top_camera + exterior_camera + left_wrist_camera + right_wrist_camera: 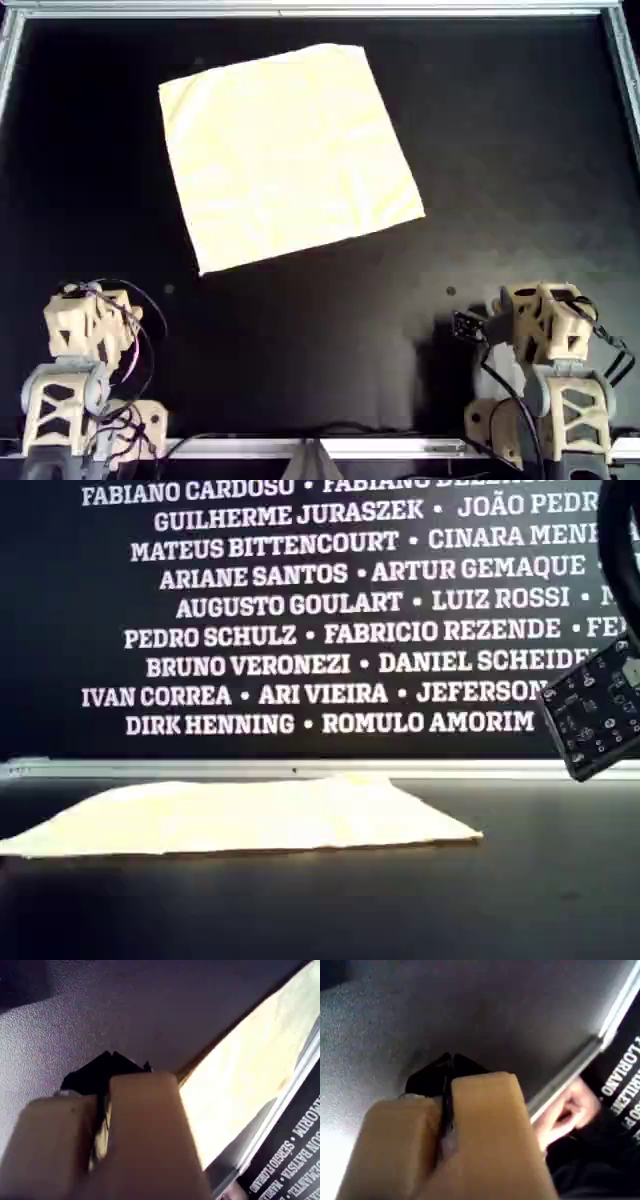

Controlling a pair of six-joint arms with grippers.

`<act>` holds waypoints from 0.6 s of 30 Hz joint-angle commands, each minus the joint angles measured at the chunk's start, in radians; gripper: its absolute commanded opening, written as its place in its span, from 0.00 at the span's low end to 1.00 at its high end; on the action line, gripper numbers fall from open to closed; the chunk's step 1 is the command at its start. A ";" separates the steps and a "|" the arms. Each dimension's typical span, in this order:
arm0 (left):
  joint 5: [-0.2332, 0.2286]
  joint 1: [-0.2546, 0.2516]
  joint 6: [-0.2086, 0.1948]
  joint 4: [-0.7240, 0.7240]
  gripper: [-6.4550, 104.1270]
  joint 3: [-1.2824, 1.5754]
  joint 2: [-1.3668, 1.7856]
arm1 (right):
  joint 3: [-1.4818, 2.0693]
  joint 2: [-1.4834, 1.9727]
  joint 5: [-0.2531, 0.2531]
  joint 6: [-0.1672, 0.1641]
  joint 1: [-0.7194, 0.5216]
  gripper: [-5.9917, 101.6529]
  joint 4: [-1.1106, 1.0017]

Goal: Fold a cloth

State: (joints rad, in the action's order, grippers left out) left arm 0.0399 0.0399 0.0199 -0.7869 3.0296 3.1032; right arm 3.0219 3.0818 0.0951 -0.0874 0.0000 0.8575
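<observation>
The cloth [290,155] is a pale yellow, almost square sheet lying flat and spread out on the black table, turned at an angle, in the far middle-left of the overhead view. It shows low and flat in the exterior view [250,815] and beyond the jaws in the first wrist view [240,1085]. My first gripper [112,1057] is shut and empty, over bare table short of the cloth's edge. My second gripper [449,1060] is shut and empty over bare table, with no cloth in its view. The wrist views do not show which arm is which.
Two arms sit folded at the near edge in the overhead view, one at the left [90,320] and one at the right [540,320]. A metal rail [320,10] borders the table's far side. A person's hand [570,1110] shows beyond a rail.
</observation>
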 commanded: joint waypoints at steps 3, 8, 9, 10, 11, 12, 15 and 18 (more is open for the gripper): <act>-0.003 0.020 -0.002 0.000 0.35 -0.014 -0.075 | 0.014 0.025 -0.018 0.000 -0.005 0.37 -0.046; -0.003 0.020 -0.003 0.000 0.35 -0.014 -0.077 | 0.014 0.025 -0.018 0.002 -0.005 0.37 -0.046; -0.003 0.017 -0.003 0.000 0.35 -0.014 -0.077 | 0.014 0.025 -0.018 0.002 -0.002 0.37 -0.046; -0.003 0.014 -0.002 0.000 0.35 -0.014 -0.077 | 0.014 0.025 -0.018 0.002 -0.002 0.37 -0.046; -0.003 0.014 -0.002 0.000 0.35 -0.014 -0.077 | 0.014 0.025 -0.018 0.002 -0.002 0.37 -0.046; -0.003 0.017 -0.002 0.000 0.35 -0.014 -0.077 | 0.014 0.025 -0.018 0.002 -0.002 0.37 -0.046; -0.003 0.017 -0.002 0.000 0.35 -0.014 -0.077 | 0.014 0.025 -0.018 0.000 -0.002 0.37 -0.046; -0.003 0.020 0.003 0.000 0.35 -0.014 -0.077 | 0.014 0.025 -0.018 0.000 0.000 0.37 -0.046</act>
State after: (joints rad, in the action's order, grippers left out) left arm 0.0399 0.0399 0.0199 -0.7869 3.0296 3.0281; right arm 3.0219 3.0818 0.0828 -0.0874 0.0000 0.8468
